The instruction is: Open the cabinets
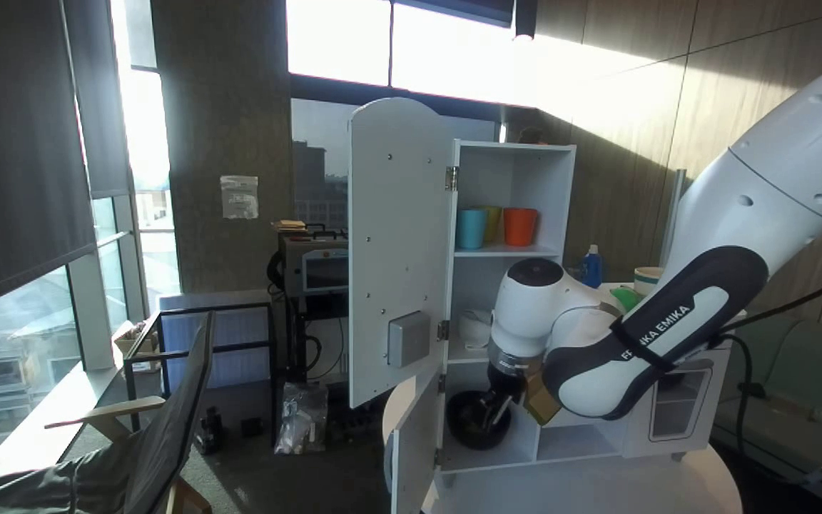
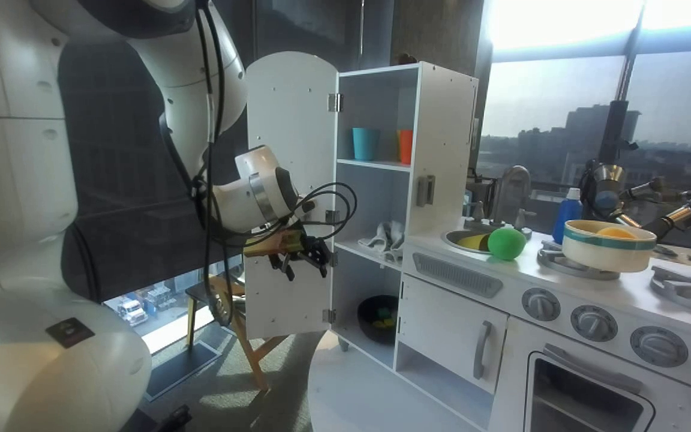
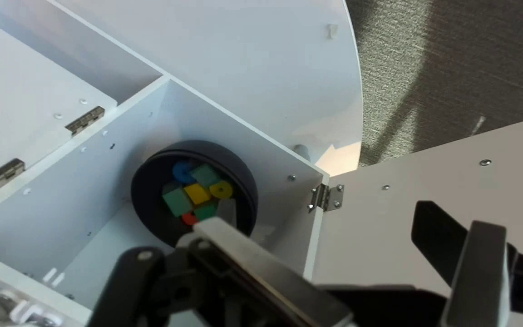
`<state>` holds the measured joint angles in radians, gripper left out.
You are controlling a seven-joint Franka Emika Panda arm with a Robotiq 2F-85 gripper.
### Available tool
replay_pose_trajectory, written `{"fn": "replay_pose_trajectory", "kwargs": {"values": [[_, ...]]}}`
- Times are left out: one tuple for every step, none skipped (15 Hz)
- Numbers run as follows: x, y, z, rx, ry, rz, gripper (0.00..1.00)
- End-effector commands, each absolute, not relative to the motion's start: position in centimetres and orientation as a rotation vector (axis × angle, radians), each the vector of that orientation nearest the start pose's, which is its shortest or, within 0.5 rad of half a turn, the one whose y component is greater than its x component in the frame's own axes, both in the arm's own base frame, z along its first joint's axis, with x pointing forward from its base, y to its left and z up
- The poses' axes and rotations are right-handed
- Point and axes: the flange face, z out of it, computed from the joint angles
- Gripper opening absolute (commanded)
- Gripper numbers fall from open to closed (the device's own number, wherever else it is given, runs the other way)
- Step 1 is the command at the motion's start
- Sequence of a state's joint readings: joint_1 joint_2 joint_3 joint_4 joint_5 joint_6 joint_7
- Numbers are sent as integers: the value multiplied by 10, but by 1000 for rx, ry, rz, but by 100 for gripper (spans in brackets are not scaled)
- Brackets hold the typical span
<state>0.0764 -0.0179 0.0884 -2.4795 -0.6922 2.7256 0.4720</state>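
Note:
The white tall cabinet [image 2: 441, 138] has both its doors swung wide: the arched upper door [image 1: 400, 214] and the lower door [image 1: 413, 450], its inner face [image 3: 393, 204] showing in the wrist view. In an exterior view the small cabinet door [image 2: 450, 330] with a grey handle is shut, as is the oven door [image 2: 591, 390]. My gripper [image 2: 308, 274] hangs in front of the tall cabinet's open side, fingers pointing down. In the wrist view the gripper [image 3: 347, 227] is open with nothing between its fingers, the left one partly covering the black bowl.
Inside the bottom compartment sits the black bowl [image 3: 243, 172] holding several coloured blocks. Cups [image 1: 519, 227] stand on the upper shelf, and a white cloth [image 2: 386, 237] lies below. A green ball [image 2: 506, 243], blue bottle [image 2: 567, 216] and pot [image 2: 606, 255] are on the counter.

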Motion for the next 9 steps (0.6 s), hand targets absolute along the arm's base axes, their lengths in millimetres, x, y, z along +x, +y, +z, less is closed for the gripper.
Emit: {"fn": "replay_pose_trajectory", "kwargs": {"values": [[461,57,342,-3316,-222,-690,100],[457,41,345,-3314,-138,-708,100],[451,25,349,-3304,-93,-745,100],[446,10,353,-3307,-76,-788,100],[440,-5,357,-3302,-80,-828,100],[437,-20,360,-3290,-77,-866,100],[432,-36,362,-3263,-56,-915,100],[428,-53,365,-3237,-52,-977,100],[426,-68,369,-3213,-21,-1031,100]]}}
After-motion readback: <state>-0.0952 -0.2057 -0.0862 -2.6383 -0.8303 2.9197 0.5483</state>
